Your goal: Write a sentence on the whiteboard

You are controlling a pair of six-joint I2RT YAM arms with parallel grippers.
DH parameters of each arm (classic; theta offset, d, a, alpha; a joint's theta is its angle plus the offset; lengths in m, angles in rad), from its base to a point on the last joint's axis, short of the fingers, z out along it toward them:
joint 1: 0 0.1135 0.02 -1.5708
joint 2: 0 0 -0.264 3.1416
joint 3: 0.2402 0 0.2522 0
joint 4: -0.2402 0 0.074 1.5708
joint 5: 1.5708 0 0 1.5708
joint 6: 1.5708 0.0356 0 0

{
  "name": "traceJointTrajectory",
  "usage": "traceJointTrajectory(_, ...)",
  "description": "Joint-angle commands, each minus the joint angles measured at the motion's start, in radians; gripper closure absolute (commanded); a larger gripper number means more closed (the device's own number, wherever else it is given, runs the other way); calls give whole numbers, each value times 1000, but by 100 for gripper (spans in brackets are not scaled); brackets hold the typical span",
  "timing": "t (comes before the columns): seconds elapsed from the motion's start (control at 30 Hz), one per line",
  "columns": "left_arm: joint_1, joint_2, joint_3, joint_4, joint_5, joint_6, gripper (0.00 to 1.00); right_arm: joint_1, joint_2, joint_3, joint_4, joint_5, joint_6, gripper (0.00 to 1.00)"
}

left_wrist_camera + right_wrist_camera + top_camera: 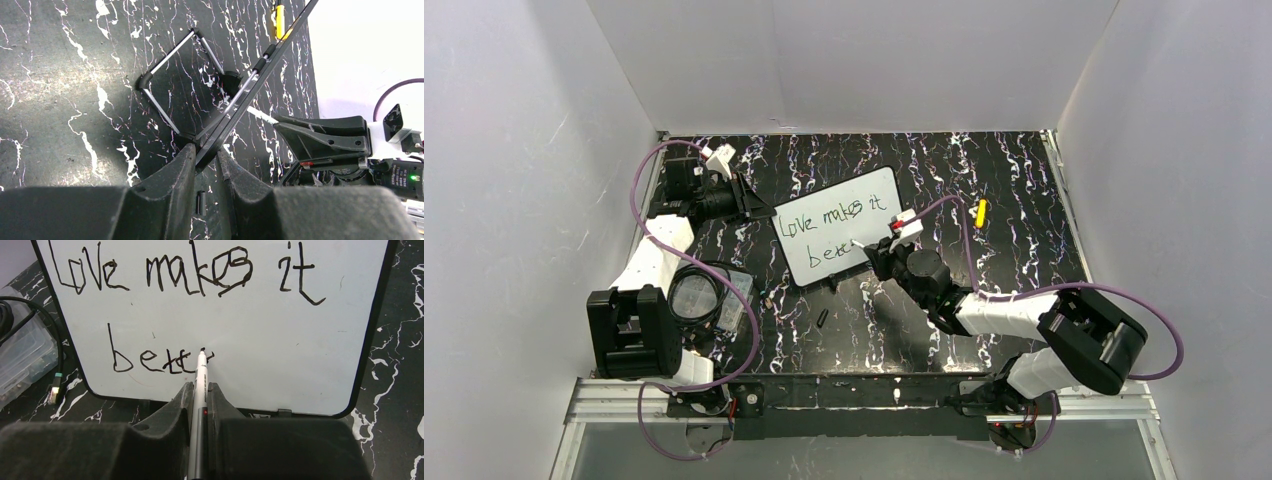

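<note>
Two arms are bolted side by side at the near edge of the black, white-veined desk (904, 345). Just past the left arm's base a clear plastic box (736, 300) is seen, and a small black piece (822, 318) lies on the desk near the front rim of the whiteboard (280, 340). The right claw (200, 390) is closed tight on a white pen (201, 371), which is gripped along its barrel; the dark tip is set against the board at the end of the lower line of writing. The whiteboard is placed at the middle of the desk, turned at an angle, with its right end farther back than its left. "Love makes it" is written across its top line, and below it "bett" is followed by a short started stroke. At the board's far left corner the left claw (206, 152) is pinched onto the thin black rim, with the edge caught between both fingers. Farther back and to the right, a small yellow object (981, 211) lies on the desk, near the board but apart from it.
</note>
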Motion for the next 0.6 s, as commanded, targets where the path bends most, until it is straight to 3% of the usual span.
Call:
traceJointTrajectory(0.0, -10, -20, 20, -14, 28, -3, 81, -5, 9, 2, 31, -18, 21, 99)
traceJointTrajectory(0.57, -11, -21, 19, -15, 28, -3, 81, -5, -12, -57, 2, 11, 79, 99)
